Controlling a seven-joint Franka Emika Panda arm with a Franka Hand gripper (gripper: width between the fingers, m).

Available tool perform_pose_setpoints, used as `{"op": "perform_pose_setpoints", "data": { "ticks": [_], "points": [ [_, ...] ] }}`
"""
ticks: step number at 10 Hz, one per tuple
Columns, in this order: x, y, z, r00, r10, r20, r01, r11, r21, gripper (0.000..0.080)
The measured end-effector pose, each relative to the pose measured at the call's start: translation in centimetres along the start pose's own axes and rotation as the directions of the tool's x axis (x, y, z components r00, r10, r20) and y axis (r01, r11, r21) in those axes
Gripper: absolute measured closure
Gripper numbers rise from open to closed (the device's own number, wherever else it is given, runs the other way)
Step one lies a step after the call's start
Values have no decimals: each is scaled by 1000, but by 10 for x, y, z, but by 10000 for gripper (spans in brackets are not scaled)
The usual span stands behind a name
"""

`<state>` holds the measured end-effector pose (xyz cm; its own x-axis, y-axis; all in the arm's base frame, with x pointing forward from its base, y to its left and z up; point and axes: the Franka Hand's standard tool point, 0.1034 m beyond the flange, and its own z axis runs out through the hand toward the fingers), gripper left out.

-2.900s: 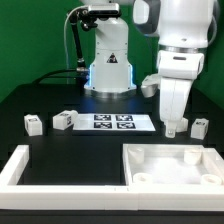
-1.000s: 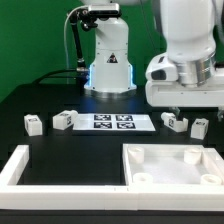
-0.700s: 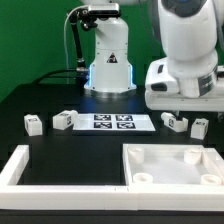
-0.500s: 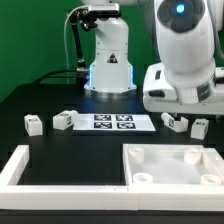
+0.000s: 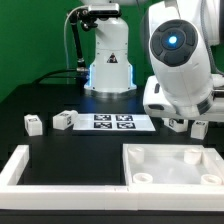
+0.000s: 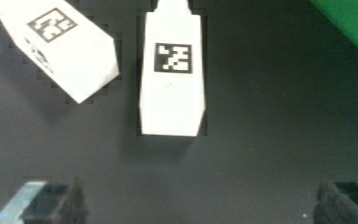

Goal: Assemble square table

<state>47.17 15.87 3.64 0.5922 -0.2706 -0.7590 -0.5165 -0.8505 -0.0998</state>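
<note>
Pincer (image 6: 197, 205) jaws stand spread wide and hold nothing. Both fingertips (image 6: 43, 200) show at the edge of the wrist view with only bare dark table (image 6: 265, 150) between them, and that spread has not altered.

What has changed is the arm (image 5: 180, 60). About 3 seconds ago its wrist hung low and straight down over the blocks at the exterior view's right. Since then it has swung round, so its round blue-lit joint cap faces the exterior camera. No part has shifted. I read this as lining up for a pick, with the grasp itself not yet begun.

Just ahead of the fingertips lies 1 leg block (image 6: 172, 80), flat on the table with its tag (image 6: 172, 57) face up. Its long axis runs crosswise to the line joining the 2 fingertips, 1 end toward that line and 1 away, so the jaws would close on its long sides. Which end is the mating end I cannot tell. The other leg block (image 6: 66, 50) lies just beside it, skewed to it, with a thin dark gap between them.

Farther out, the tabletop slab (image 5: 165, 165) lies at the exterior view's lower right, rim and sockets (image 5: 195, 156) up, every visible socket empty. Past the marker board (image 5: 122, 122), toward the exterior view's left, lie the inner block (image 5: 63, 120) and the outer block (image 5: 33, 124).
</note>
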Motion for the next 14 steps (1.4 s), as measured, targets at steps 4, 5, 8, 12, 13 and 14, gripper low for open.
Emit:
{"op": "perform_pose_setpoints", "data": {
  "ticks": [4,5,8,12,13,14],
  "points": [
    [-4,6,28,1000,10,20,-10,1000,-13,151],
    [-4,7,28,1000,11,21,-10,1000,-13,151],
    [-6,14,38,999,13,40,-12,1000,-20,151],
    [-10,16,58,998,15,61,-13,999,-35,151],
    [-10,16,58,998,15,60,-13,999,-35,265],
    [-10,16,58,998,15,61,-13,999,-35,426]
  ]
}}
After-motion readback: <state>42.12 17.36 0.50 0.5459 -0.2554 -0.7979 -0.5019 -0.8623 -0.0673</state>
